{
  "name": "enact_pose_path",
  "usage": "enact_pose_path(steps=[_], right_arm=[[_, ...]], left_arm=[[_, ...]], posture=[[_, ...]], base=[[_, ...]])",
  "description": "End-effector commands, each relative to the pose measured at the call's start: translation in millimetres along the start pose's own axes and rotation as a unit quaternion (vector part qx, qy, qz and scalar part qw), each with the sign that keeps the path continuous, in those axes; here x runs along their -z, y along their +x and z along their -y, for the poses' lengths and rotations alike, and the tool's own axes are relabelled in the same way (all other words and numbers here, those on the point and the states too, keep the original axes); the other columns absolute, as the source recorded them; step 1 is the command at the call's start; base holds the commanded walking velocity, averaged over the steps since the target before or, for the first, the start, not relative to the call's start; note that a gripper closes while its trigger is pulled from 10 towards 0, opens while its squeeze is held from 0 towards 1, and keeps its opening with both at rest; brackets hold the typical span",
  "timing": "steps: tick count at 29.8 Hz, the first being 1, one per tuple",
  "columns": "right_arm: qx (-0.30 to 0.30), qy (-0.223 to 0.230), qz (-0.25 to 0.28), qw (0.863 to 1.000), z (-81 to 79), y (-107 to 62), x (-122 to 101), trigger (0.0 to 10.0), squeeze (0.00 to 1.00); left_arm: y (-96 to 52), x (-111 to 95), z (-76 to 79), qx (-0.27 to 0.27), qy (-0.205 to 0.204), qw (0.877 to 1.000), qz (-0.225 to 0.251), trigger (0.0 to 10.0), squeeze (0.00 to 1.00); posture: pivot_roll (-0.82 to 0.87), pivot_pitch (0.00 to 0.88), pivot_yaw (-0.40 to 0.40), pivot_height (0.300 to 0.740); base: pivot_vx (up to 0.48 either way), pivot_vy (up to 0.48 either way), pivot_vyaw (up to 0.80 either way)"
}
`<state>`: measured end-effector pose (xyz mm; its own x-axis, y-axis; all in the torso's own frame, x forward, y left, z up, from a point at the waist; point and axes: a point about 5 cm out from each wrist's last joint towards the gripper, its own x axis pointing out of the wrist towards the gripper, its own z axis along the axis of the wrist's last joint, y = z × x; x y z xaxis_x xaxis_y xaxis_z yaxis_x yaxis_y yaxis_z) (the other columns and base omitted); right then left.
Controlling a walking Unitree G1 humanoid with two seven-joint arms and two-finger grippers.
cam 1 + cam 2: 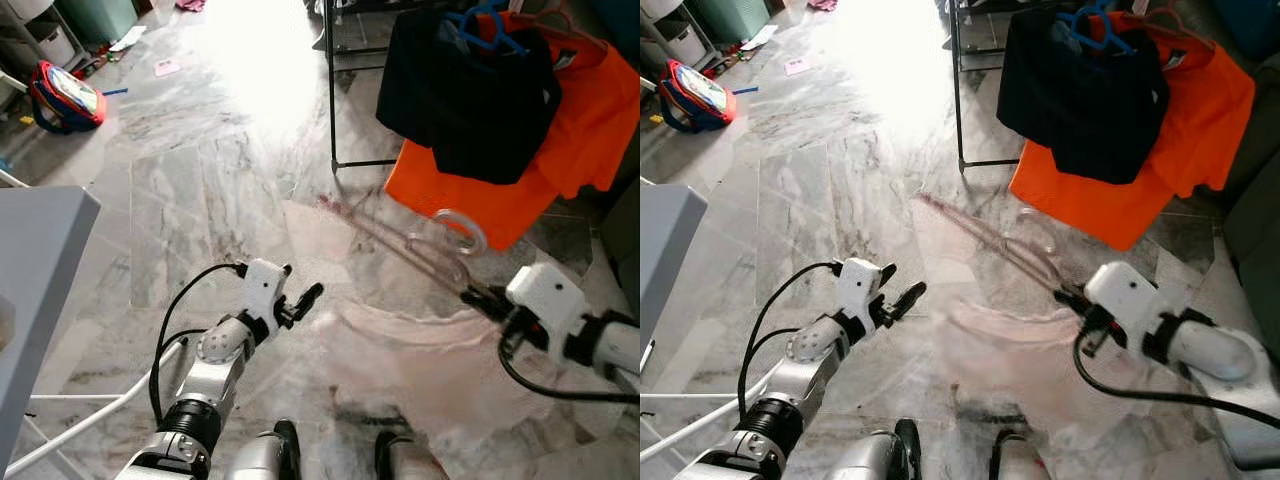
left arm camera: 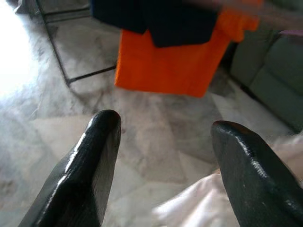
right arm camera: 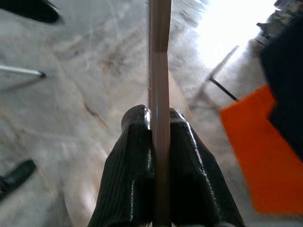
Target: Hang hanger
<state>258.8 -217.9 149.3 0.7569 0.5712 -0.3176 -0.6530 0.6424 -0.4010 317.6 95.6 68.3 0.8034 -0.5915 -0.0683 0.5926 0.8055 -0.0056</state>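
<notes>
The right gripper (image 1: 478, 297), at 4 o'clock in the left eye view, pinched a pink hanger (image 1: 425, 255) between its 2 black fingers (image 3: 137, 165), which were pressed flat against either side of the hanger's thin bar (image 3: 159, 71). The hanger appeared motion-blurred, extending from the gripper toward 10 o'clock, its hook (image 1: 462, 228) lying near the lower edge of an orange shirt (image 1: 480, 195). A pale pink garment (image 1: 420, 350) draped below the hanger, spreading above the marble floor (image 1: 200, 180) in front of the robot. The left gripper (image 1: 305, 300), near 7 o'clock, hovered apart from the garment with its 2 fingers (image 2: 94, 156) spread wide and holding nothing. At 1 o'clock, a black garment (image 1: 470, 90) on a blue hanger (image 1: 490, 30) hung over the orange shirt on a black metal rack (image 1: 332, 90). A grey desk (image 1: 40, 270) edge occupied 9 o'clock, and a red and blue bag (image 1: 65, 95) lay on the floor at 11 o'clock.
</notes>
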Motion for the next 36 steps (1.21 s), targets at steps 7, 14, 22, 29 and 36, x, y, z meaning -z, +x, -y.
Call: enact_pose_path(steps=[7,14,22,29,36], right_arm=[[-0.029,-0.010,0.004,1.000,-17.0,13.7,1,10.0,0.00],[-0.032,-0.024,-0.020,0.999,-8.7,2.5,8,10.0,0.00],[-0.050,-0.044,-0.044,0.997,-7.8,-2.4,13,10.0,0.00],[-0.058,-0.046,-0.043,0.996,-9.6,-0.4,13,10.0,0.00],[-0.080,-0.067,-0.062,0.993,-6.2,-3.4,15,10.0,0.00]], left_arm=[[1.6,-3,7.7,0.025,-0.014,1.000,0.007,10.0,1.00],[-1.8,-4,6.6,0.032,-0.006,0.999,0.013,10.0,1.00],[-7.2,-6,6.1,0.044,0.041,0.998,0.023,0.7,1.00],[-6.0,-8,6.0,0.046,0.046,0.998,0.023,0.0,0.00],[-6.9,-9,4.4,0.058,0.060,0.996,0.024,10.0,1.00]], posture=[[-0.12,0.258,0.098,0.740],[-0.12,0.264,0.102,0.740],[-0.13,0.266,0.105,0.740],[-0.12,0.267,0.106,0.740],[-0.13,0.268,0.107,0.740]], base=[[0.000,0.000,0.00],[0.000,0.000,0.00],[0.000,0.000,0.00],[0.000,0.000,0.00],[0.000,0.000,0.00]])
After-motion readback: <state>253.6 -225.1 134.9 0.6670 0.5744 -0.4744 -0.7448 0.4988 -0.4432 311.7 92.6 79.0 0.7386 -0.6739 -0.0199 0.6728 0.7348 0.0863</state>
